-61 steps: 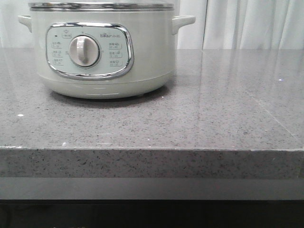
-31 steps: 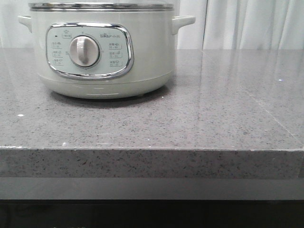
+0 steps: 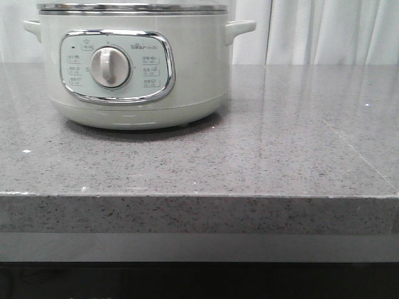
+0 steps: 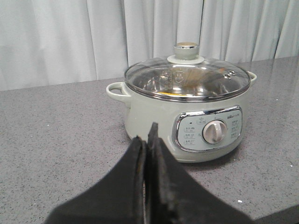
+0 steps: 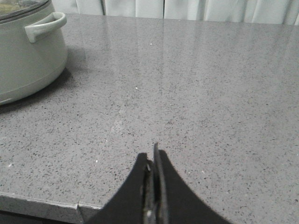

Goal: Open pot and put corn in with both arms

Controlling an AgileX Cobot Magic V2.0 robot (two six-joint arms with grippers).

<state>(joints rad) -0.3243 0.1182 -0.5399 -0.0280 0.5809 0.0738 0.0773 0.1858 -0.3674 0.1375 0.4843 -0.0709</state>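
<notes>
The pot (image 3: 134, 62) stands on the counter (image 3: 280, 156), toward its left and back, with its lid (image 4: 187, 77) on top. Curtains (image 3: 324, 31) hang behind; the counter's right side stretches away beside the pot

Obstacle: the pot (image 3: 134, 62) stands on the left part of the grey stone counter (image 3: 299, 143), its glass lid (image 4: 187, 79) on.
Above lid: a knob (image 4: 186, 50) sticks up at the centre.
Sides: handles (image 5: 44, 25) jut out.
Free room: counter right of the pot lies bare to the white curtain (image 3: 330, 31).
</notes>
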